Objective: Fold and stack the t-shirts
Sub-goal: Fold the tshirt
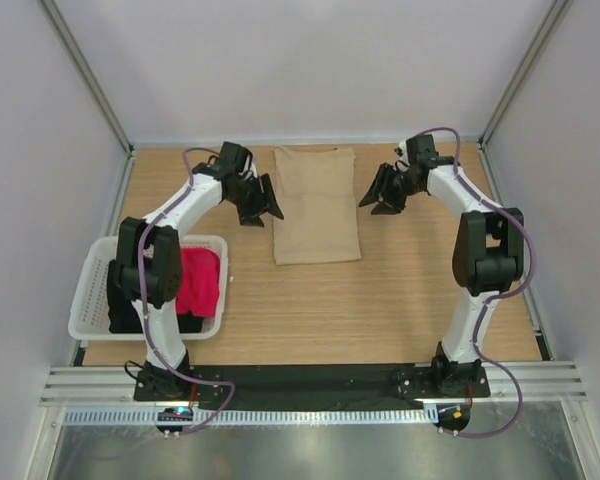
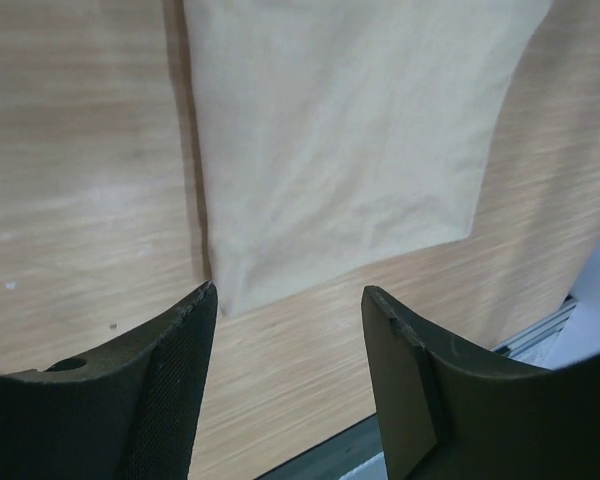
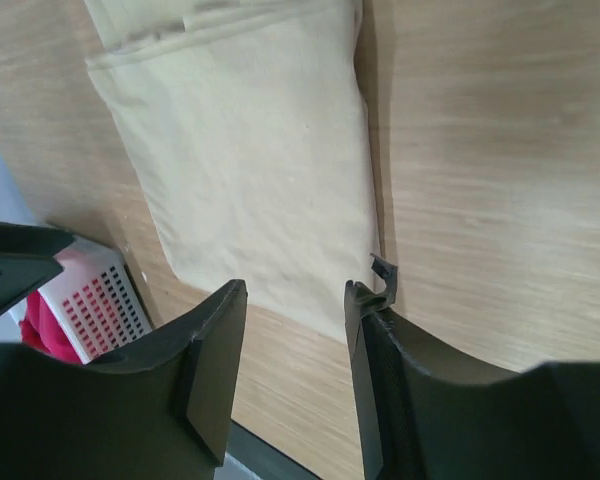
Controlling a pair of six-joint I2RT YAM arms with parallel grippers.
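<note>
Two grippers hang low beside one folded shirt, and neither holds any cloth. The tan t-shirt (image 1: 315, 205) lies flat on the table (image 1: 400, 300) at 12 o'clock, folded into a neat long shape. The left gripper (image 1: 260, 208) is at its 9 o'clock side with its fingers spread wide. The right gripper (image 1: 380, 198) is at its 3 o'clock side, fingers also spread, though a bit less. Each wrist view shows nothing pinched between the fingers, only the shirt's edge and the wood below.

I think this shirt is not done, and the step now is to go to its near corners and fold it again. To do that well, the fingers should be kept apart and go down toward those corners first. Sliding sideways while low could catch an edge and pull the fold open. The cloth looks soft and light, so even a small tug would move it.

Two more shirts lie in the white basket (image 1: 90, 290) at 8 o'clock. The red-pink t-shirt (image 1: 198, 280) sits on top, and the black t-shirt (image 1: 195, 323) peeks out under it. The left gripper is nearer, so it looks like the best one to reach in. It should later pinch only the red-pink one and lift it clear of the basket wall. The next fold is on the tan t-shirt itself, from its near edge.
</note>
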